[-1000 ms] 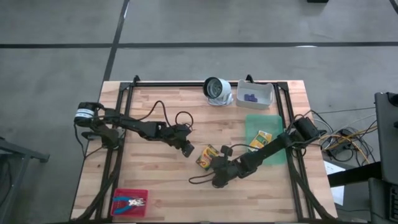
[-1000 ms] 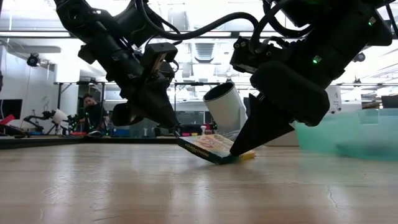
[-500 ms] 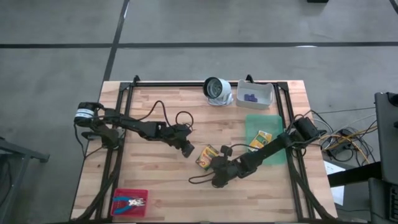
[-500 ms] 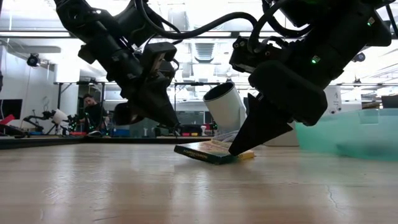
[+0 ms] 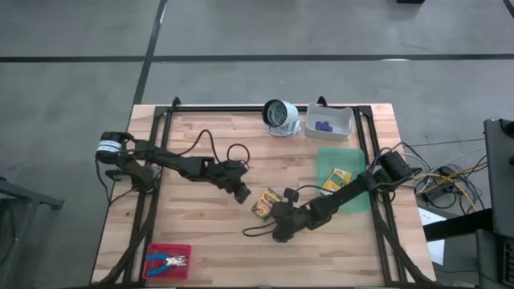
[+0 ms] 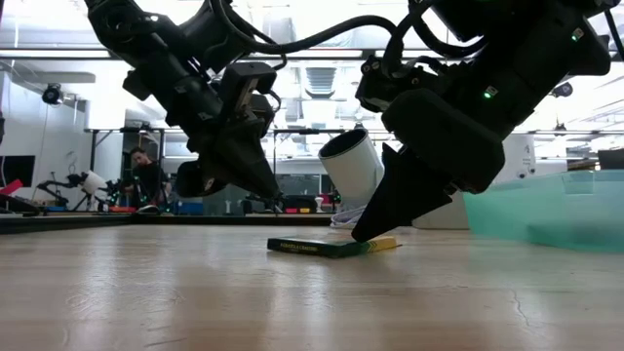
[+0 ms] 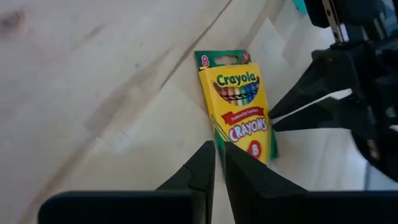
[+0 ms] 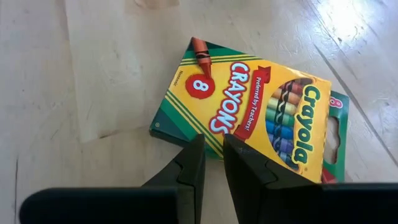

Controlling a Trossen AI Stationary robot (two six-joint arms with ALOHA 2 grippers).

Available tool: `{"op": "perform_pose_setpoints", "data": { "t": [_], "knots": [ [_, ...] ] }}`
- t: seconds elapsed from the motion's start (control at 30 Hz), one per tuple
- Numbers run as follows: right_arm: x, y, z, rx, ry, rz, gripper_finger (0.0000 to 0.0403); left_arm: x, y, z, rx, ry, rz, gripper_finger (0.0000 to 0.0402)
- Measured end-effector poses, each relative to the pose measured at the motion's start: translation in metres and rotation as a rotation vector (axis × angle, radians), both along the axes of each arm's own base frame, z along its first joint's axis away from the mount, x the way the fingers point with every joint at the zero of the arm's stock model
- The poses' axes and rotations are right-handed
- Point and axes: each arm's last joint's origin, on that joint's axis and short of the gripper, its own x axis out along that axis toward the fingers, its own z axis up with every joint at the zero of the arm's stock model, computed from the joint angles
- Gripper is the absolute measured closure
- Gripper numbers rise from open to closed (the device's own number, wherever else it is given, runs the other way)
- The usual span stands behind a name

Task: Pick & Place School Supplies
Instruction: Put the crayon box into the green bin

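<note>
With the crayon box [image 5: 266, 204] lying flat on the tabletop [image 5: 201, 241] between both end effectors, left end effector [image 5: 241, 195] and right end effector [image 5: 279, 210] nearly closed and empty, it is risking being pushed sideways instead of grasped.

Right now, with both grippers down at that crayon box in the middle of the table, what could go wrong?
1. The Crayola crayon box lies flat on the table. Both grippers look nearly shut, so neither left gripper nor right gripper is set to straddle it; pushing down may only slide it.
2. The two grippers stand close on opposite sides of the box in the low view; any inward move could knock them together.
</note>
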Motion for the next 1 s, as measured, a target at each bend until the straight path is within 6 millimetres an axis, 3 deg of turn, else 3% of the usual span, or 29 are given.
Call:
{"op": "perform_pose_setpoints", "data": {
  "t": [0.17,1.0],
  "knots": [
    [0.0001,0.0002,0.0001,0.002,-0.002,0.001,0.0346,-0.0002,-0.0013,0.0004,-0.078,0.01,0.017,0.0364],
    [0.0005,0.0004,0.0005,0.003,-0.007,0.0,0.0346,-0.0008,-0.0018,-0.0002,-0.05,0.012,-0.026,0.0362]
  ]
}}
